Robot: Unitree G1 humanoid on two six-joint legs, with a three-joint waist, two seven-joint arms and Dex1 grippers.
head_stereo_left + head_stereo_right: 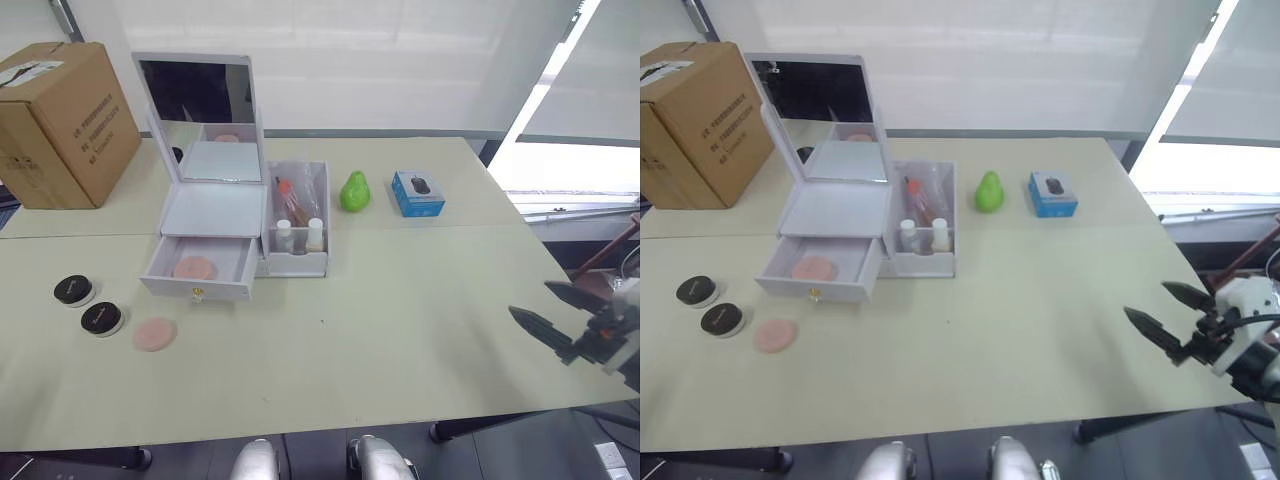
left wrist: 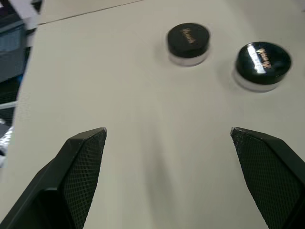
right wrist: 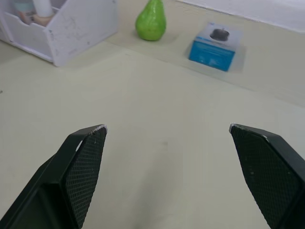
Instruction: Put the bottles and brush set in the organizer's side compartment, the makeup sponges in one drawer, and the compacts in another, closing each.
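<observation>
A: Still lying loose on the table: 1 makeup sponge, just in front of the open drawer, already holding 1 sponge.

B: Going in flat with the left gripper, gaping wide, holding nothing, hovering near the 2 compacts. Possibly nudging them otherwise.

A: Keeping the right gripper back, also spread and empty, hanging just inside the table's right edge. Leaving plenty of bare room mid-table.

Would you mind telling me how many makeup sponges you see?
2: one sponge in the open drawer, one sponge on the table beside the compacts. Others may be hidden.
</observation>
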